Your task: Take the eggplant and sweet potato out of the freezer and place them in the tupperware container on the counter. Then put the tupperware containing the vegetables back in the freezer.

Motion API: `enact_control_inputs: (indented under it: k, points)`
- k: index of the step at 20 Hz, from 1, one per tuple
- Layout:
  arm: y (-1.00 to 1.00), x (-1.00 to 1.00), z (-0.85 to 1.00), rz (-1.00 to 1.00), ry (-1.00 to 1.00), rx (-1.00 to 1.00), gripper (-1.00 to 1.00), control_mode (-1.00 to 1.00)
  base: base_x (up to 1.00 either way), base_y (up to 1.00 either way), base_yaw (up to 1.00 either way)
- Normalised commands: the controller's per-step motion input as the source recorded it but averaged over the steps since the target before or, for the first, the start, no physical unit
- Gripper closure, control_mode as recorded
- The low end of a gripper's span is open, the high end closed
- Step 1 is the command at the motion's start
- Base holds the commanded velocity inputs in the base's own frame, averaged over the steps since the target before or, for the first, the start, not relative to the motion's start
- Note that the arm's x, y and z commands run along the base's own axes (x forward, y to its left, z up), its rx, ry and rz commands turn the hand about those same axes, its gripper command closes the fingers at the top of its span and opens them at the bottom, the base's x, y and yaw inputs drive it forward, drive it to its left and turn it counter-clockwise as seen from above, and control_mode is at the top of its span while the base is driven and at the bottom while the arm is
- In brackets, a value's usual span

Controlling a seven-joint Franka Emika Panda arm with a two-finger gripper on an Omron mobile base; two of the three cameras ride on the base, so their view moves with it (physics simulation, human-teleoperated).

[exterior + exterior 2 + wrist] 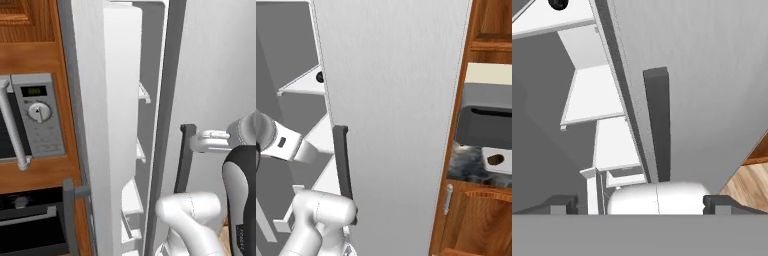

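Looking into the open freezer (582, 95) through the hand view, I see a small glossy black round thing at the back of the top shelf (547, 20), about midway between its left and right edges; I take it for the eggplant (558, 4), and the right base view shows it at that shelf's inner edge beside the closed fridge door (396, 100). I cannot find the sweet potato. My fingers (562, 204) stand wide apart at the bottom of the hand view, holding nothing, well below that shelf and near the dark door handle (658, 125). I judge the eggplant light but smooth and rounded, so it may slip or roll; I would close on its widest middle, squarely and gently. The whitish tupperware container (496, 161) sits on the dark table (466, 167) right of the fridge.
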Motion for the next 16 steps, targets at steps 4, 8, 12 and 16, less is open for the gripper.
enact_control_inputs:
  k: [4, 8, 12, 16]
  points:
    - [0.0, 0.0, 0.0, 0.0, 0.0, 0.0, -1.0, 1.0, 0.08, 0.44, 0.0]
    - [0.15, -0.02, 0.29, 0.0, 0.05, 0.12, -1.0, -1.0, -0.01, 0.12, 0.0]
    - [0.01, -0.08, 0.68, 0.04, 0.02, 0.27, -1.0, -1.0, 0.0, 0.0, 0.0]
    - [0.38, 0.02, 0.65, 0.01, -0.03, 0.18, -1.0, -1.0, 0.0, 0.0, 0.0]
